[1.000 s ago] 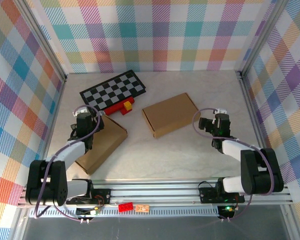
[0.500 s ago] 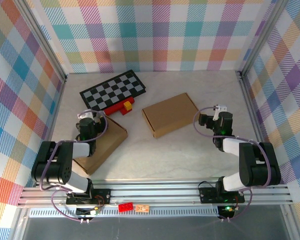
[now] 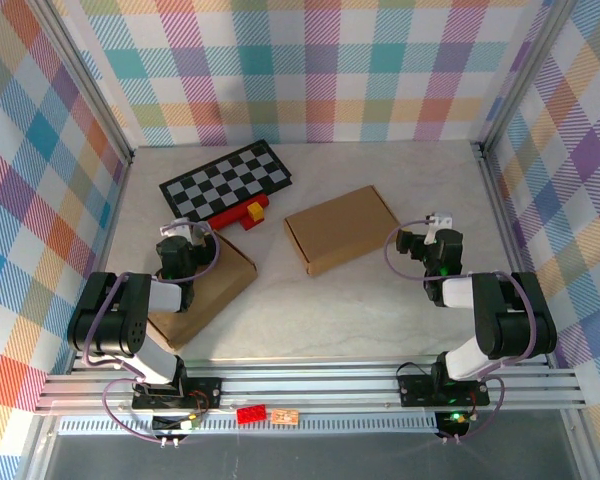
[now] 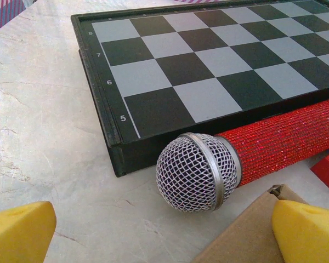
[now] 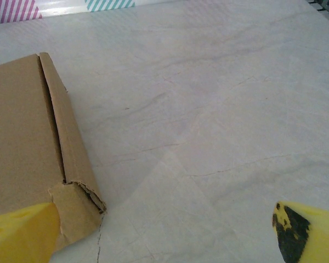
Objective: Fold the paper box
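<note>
Two flat brown paper boxes lie on the table. One paper box (image 3: 340, 228) is in the middle, and the other box (image 3: 202, 285) lies at the left, partly under my left arm. My left gripper (image 3: 183, 234) (image 4: 164, 235) is low at that box's far corner (image 4: 249, 238), open, with nothing between its yellow fingertips (image 4: 19, 230). My right gripper (image 3: 427, 240) (image 5: 164, 235) is low beside the middle box's near right corner (image 5: 71, 203), open and empty; its left fingertip (image 5: 22, 233) is right by that torn corner.
A black and white chessboard (image 3: 227, 180) (image 4: 208, 71) lies at the back left. A red glitter microphone (image 3: 242, 213) with a silver mesh head (image 4: 197, 171) rests against its near edge, just ahead of my left gripper. Bare marble-patterned table (image 5: 219, 109) stretches ahead of the right gripper.
Both arms have reached slightly farther out from their bases. The grippers have stayed open and nearly in place. The boxes have not moved.
</note>
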`<state>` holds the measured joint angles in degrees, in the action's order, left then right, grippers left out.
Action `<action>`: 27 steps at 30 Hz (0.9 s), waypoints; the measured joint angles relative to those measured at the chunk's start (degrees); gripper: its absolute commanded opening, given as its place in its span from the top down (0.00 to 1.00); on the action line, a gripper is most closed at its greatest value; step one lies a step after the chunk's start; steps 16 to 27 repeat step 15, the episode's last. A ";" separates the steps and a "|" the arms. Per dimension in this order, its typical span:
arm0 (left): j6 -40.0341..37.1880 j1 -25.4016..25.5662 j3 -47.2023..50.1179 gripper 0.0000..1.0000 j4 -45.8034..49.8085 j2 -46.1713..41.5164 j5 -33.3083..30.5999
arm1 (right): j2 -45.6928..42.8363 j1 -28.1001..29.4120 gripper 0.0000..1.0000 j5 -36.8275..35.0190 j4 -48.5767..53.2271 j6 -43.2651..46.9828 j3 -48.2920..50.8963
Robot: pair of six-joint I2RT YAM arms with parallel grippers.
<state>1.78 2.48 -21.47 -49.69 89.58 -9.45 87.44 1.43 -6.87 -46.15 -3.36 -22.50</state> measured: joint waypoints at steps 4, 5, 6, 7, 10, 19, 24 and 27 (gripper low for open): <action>-0.31 0.37 -0.07 0.00 0.04 0.00 -0.07 | 0.00 0.00 0.01 -0.13 -0.68 0.00 0.00; -0.42 0.55 -0.13 0.00 0.04 0.00 -0.09 | 0.00 0.00 0.01 -0.13 -0.79 -0.02 0.00; -0.66 0.83 -0.22 0.00 0.04 0.00 -0.20 | 0.00 0.00 0.02 -0.13 -0.85 0.00 0.00; -0.85 1.07 -0.24 0.00 0.07 0.00 -0.20 | 0.00 0.00 0.01 -0.13 -0.94 0.00 0.00; -1.42 1.57 -0.50 0.00 0.15 0.07 -0.24 | 0.00 0.00 0.01 0.24 -0.92 0.26 -0.02; -1.46 1.62 -0.55 0.00 0.20 0.07 -0.48 | 0.02 0.02 0.01 2.34 -0.83 1.33 -0.09; -1.46 1.62 -0.55 0.00 0.20 0.07 -0.48 | 0.02 0.02 0.01 2.34 -0.83 1.33 -0.09; -1.46 1.62 -0.55 0.00 0.20 0.07 -0.48 | 0.02 0.02 0.01 2.34 -0.83 1.33 -0.09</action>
